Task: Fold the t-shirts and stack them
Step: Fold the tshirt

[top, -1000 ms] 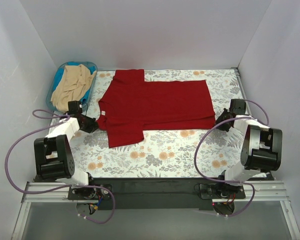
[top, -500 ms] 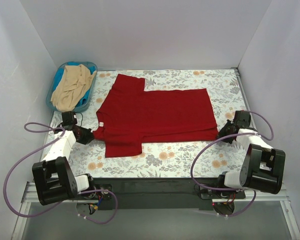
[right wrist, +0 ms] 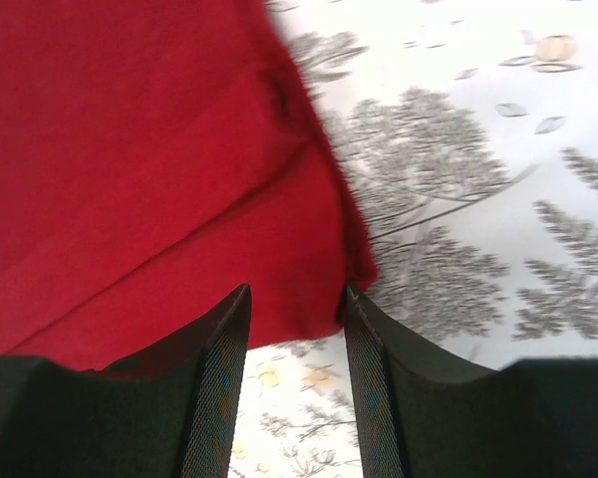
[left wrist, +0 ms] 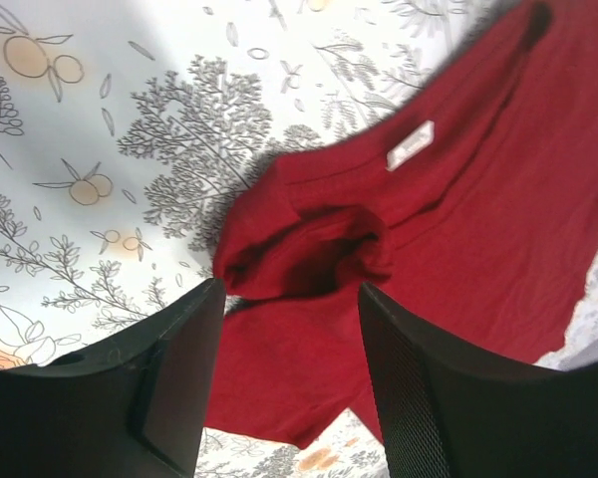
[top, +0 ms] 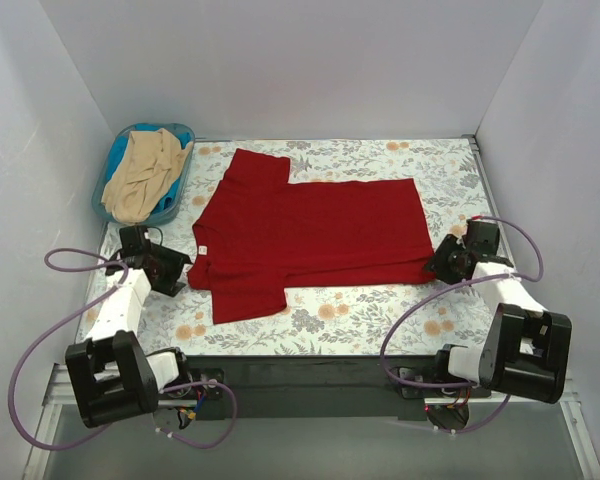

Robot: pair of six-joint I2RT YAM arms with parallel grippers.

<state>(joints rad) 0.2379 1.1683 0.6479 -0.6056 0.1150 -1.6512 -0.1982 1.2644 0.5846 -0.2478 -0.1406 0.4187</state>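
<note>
The dark red t-shirt (top: 310,235) lies spread flat on the flower-patterned table, neck to the left and hem to the right. Its rumpled collar (left wrist: 309,249) and white neck label (left wrist: 411,146) show in the left wrist view. My left gripper (top: 176,270) (left wrist: 291,299) stands open at the collar, the cloth lying loose below the jaws. At the near right hem corner (right wrist: 354,264) my right gripper (top: 442,262) (right wrist: 296,299) is open too, gripping nothing. The beige t-shirt (top: 140,178) sits bunched in the basket.
The blue plastic basket (top: 173,203) stands at the table's back left corner. White walls close in the table (top: 380,310) on three sides. Purple cables loop beside both arm bases at the near edge.
Both grippers were shut on the red t-shirt, at its collar and hem corner, and have opened and let it go. Before that the shirt slid slightly toward the near edge.
</note>
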